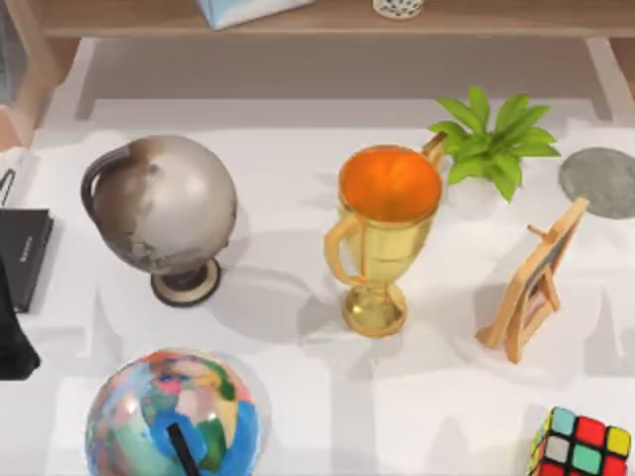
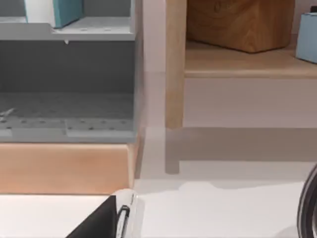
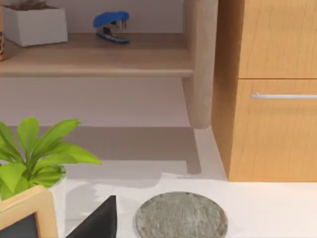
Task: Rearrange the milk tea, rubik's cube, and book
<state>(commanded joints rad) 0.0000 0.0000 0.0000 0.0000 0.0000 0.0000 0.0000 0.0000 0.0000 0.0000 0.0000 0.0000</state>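
Note:
The rubik's cube (image 1: 582, 445) sits at the table's front right corner, partly cut off by the picture edge. The milk tea is only partly in view. In the left wrist view, a teal cover with a pale edge, seemingly the book (image 2: 59, 11), stands on a grey shelf. My left arm (image 1: 12, 332) is a black shape at the table's left edge, and a black part of its gripper (image 2: 99, 220) shows low in the left wrist view. A black part of my right gripper (image 3: 96, 220) shows next to a grey round mat (image 3: 181, 215).
A grey globe (image 1: 164, 208) stands left of centre and a gold trophy (image 1: 385, 233) in the middle. A coloured globe (image 1: 174, 416) is at front left. At the right are a plant (image 1: 496, 139), a wooden frame (image 1: 536, 283) and the grey mat (image 1: 600, 181). A flat black book (image 1: 22, 253) lies far left.

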